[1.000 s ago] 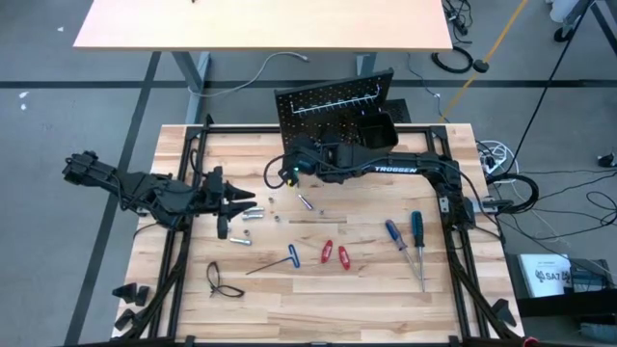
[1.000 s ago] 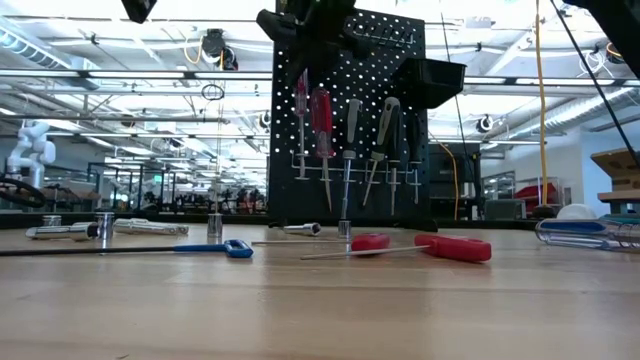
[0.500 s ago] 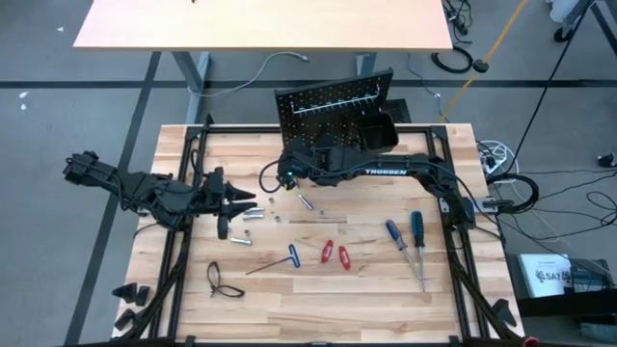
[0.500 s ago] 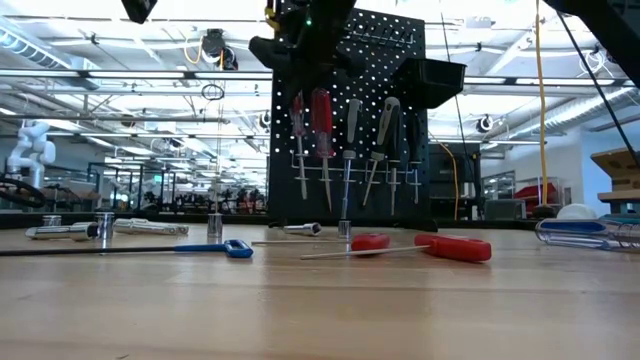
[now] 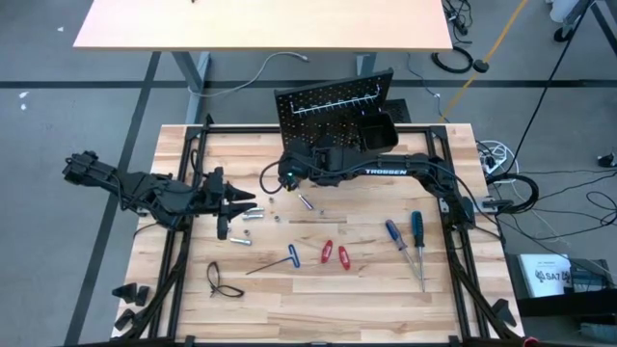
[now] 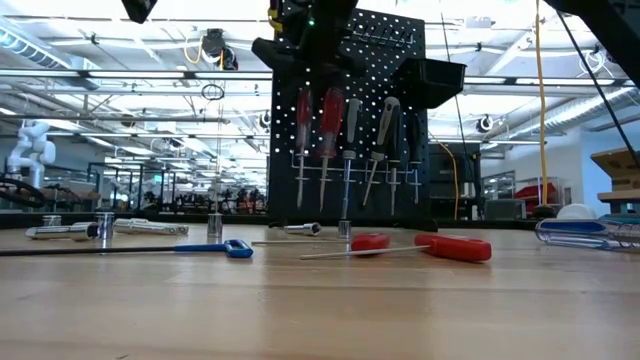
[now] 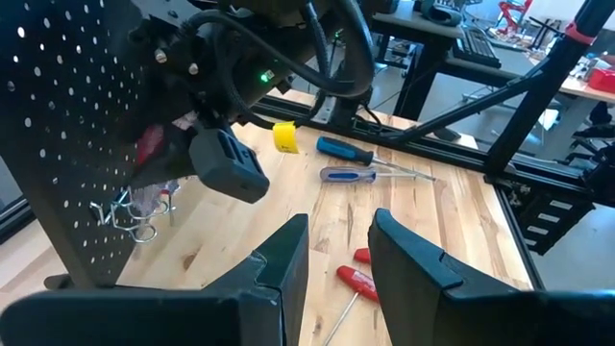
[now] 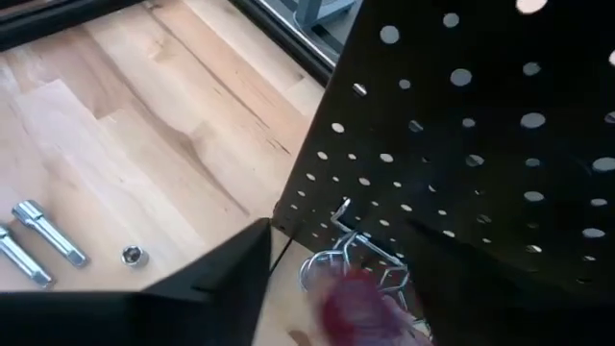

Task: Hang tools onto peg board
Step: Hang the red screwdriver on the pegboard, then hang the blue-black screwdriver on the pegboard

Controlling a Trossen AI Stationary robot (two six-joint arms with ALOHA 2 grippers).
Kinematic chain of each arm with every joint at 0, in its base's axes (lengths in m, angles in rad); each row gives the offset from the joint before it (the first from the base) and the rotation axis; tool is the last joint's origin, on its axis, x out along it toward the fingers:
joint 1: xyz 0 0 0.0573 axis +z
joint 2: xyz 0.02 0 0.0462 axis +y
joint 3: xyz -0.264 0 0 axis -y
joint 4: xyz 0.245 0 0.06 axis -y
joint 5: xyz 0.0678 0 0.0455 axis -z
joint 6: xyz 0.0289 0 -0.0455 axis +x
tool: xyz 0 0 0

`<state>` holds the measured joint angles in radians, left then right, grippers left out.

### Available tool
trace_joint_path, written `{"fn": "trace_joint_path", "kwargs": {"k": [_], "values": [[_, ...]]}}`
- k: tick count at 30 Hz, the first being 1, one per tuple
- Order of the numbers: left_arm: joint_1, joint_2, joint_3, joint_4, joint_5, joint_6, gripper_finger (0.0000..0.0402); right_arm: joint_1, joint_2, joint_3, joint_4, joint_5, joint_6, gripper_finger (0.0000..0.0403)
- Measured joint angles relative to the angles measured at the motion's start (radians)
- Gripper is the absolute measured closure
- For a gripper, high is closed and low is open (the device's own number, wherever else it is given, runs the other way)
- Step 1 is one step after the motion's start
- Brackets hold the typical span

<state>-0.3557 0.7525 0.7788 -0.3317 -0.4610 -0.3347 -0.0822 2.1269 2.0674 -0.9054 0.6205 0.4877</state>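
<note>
The peg board [image 5: 333,111], a black perforated metal panel, was seen from above at the counter's [image 5: 366,294] far edge. The low view showed best what hung on it: two red-handled screwdrivers [image 6: 330,115] beside grey-handled ones in the silver hook rail [image 6: 350,160]. The right end effector [image 5: 289,172] was held just before the board's left part, its jaws parted, the red handle seen blurred between them in its wrist view and not gripped. The left end effector [image 5: 234,202] was held narrowly open and empty above scattered silver bits [image 5: 249,217]. More tools [image 5: 333,253] were left on open wood near the front edge.
</note>
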Motion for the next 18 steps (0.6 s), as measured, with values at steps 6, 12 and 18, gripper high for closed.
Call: {"fn": "trace_joint_path", "kwargs": {"k": [6, 12, 18], "values": [[0.0, 0.0, 0.0, 0.0, 0.0, 0.0, 0.0288, 0.004, 0.0, 0.0, -0.013, -0.025, -0.006, 0.0114], [0.0, 0.0, 0.0, 0.0, 0.0, 0.0, 0.0289, 0.026, -0.019, 0.0, -0.013, -0.022, -0.005, 0.0103], [0.0, 0.0, 0.0, -0.001, 0.001, 0.001, 0.0289, 0.056, -0.051, 0.001, -0.019, -0.018, -0.002, 0.0105]]}}
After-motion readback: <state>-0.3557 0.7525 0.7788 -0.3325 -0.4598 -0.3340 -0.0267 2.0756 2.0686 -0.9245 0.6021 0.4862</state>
